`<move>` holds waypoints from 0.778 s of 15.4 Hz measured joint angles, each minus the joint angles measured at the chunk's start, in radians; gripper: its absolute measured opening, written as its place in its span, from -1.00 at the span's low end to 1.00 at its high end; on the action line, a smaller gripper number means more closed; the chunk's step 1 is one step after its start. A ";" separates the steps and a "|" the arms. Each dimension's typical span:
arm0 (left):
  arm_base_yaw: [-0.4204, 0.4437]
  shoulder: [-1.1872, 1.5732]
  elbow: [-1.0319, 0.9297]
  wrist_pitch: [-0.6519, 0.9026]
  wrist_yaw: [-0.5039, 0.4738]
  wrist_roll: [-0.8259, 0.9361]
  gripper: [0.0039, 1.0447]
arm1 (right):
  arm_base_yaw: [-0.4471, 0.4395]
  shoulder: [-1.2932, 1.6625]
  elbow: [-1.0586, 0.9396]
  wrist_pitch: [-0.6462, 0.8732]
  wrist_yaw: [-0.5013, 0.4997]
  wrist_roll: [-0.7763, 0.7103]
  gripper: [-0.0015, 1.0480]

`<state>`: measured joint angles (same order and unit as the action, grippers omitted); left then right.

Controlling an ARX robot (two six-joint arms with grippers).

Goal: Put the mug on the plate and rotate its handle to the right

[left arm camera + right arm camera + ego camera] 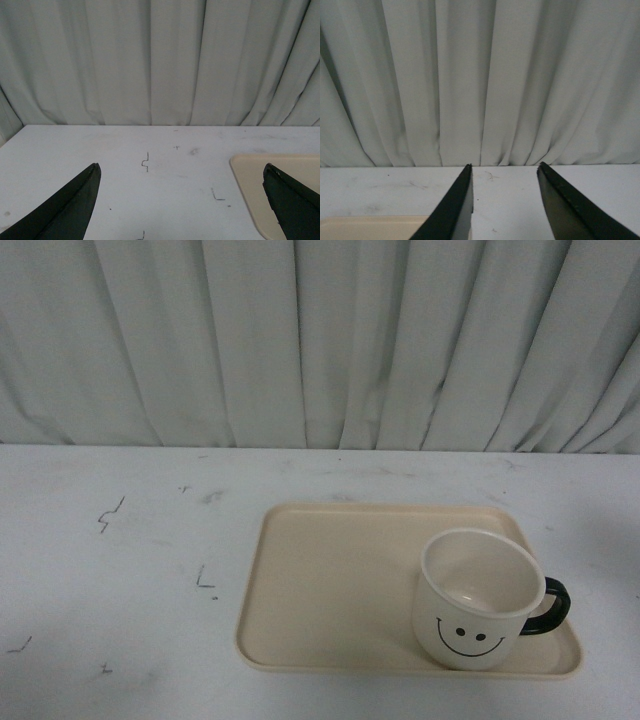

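Observation:
The cream mug (478,598) with a black smiley face stands upright on the near right part of the beige plate (330,585). Its dark handle (552,606) points to the right, over the plate's right rim. Neither arm shows in the front view. In the left wrist view my left gripper (181,167) is open and empty above the table, with the plate's corner (250,180) beside one finger. In the right wrist view my right gripper (504,166) is partly open and empty, with a strip of the plate (370,226) at the frame's edge. The mug is out of both wrist views.
The white table (120,570) bears small dark scuff marks (110,513). A pleated grey-white curtain (320,340) hangs along the table's far edge and fills the background in all views.

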<state>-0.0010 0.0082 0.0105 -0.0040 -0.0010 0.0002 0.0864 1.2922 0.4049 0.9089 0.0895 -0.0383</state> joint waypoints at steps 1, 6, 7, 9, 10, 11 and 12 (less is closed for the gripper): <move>0.000 0.000 0.000 0.000 0.001 0.000 0.88 | -0.003 -0.042 -0.043 0.005 -0.001 0.012 -0.39; 0.000 0.000 0.000 0.000 0.000 0.000 0.88 | -0.094 -0.247 -0.229 -0.041 -0.080 0.024 -0.96; 0.000 0.000 0.000 0.000 0.001 0.000 0.88 | -0.092 -0.280 -0.251 -0.055 -0.084 0.024 -0.96; 0.000 0.000 0.000 0.000 0.001 0.000 0.88 | -0.087 -0.331 -0.281 -0.086 -0.089 0.024 -0.96; 0.000 0.000 0.000 0.000 0.000 0.000 0.88 | -0.087 -0.365 -0.296 -0.107 -0.090 0.024 -0.96; 0.000 0.000 0.000 0.000 0.001 0.000 0.88 | -0.087 -0.415 -0.311 -0.132 -0.089 0.024 -0.96; 0.000 0.000 0.000 0.000 0.001 0.000 0.88 | -0.087 -0.450 -0.326 -0.143 -0.089 0.024 -0.96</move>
<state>-0.0010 0.0086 0.0105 -0.0036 -0.0002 0.0002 -0.0002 0.8425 0.0792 0.7654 0.0002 -0.0143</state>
